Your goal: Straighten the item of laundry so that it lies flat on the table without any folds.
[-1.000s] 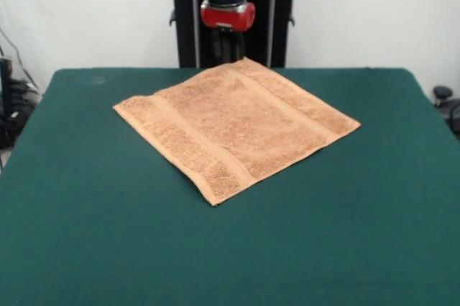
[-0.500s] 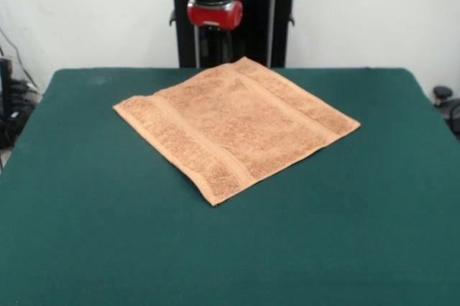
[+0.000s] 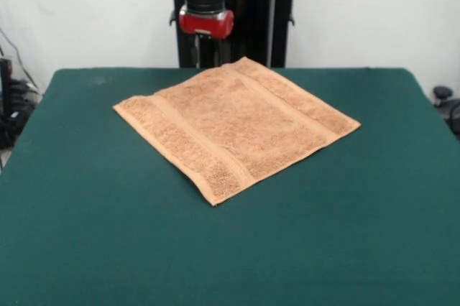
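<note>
An orange-tan towel (image 3: 236, 128) is seen spread flat on the green tabletop (image 3: 86, 234), slightly toward the far side from the centre, with no folds visible. It is turned like a diamond: one corner is pointed toward 12 o'clock, near the far edge of the tabletop, and the opposite corner toward 6 o'clock. Two woven bands are seen running parallel from about 10 o'clock down to 4 o'clock. Being roughly square, no clear long axis is shown. The hand (image 3: 207, 51) is held above the far edge, near the 12 o'clock corner; whether it is apart or together cannot be told.
</note>
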